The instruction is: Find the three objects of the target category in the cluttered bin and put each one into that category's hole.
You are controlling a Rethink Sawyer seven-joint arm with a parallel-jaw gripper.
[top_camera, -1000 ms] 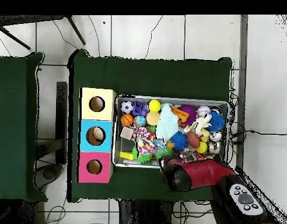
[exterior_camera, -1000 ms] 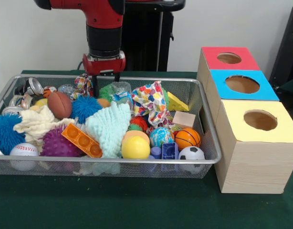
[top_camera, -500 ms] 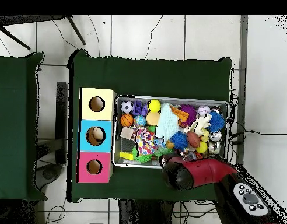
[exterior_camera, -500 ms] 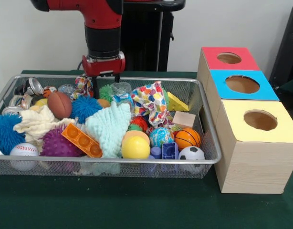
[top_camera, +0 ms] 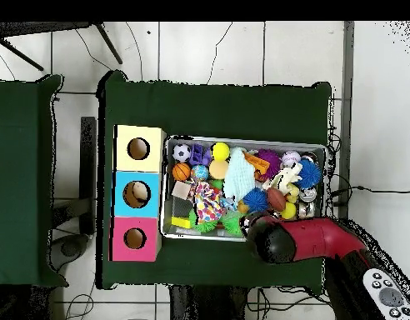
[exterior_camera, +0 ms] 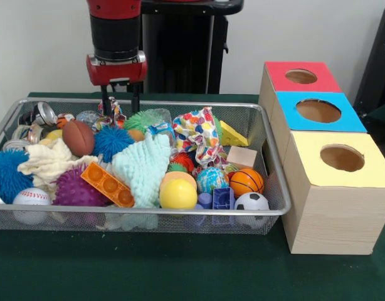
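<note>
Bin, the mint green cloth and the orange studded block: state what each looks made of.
Bin: metal wire mesh, silvery, with see-through gridded walls and a solid rim. Mint green cloth: soft knitted or chenille fabric, matte, with a ribbed nubby surface draping over its neighbours. Orange studded block: probably hard plastic, smooth, slightly glossy, with moulded round studs and crisp edges.

Over the last 1 second the gripper [exterior_camera: 120,103] has slid toward the bin's [exterior_camera: 268,164] can-filled end and risen a little (its 2 fingers now stand open over the knotted rag [exterior_camera: 111,108]), uncovering the green spiky ball [exterior_camera: 140,120] it had partly hidden.
</note>
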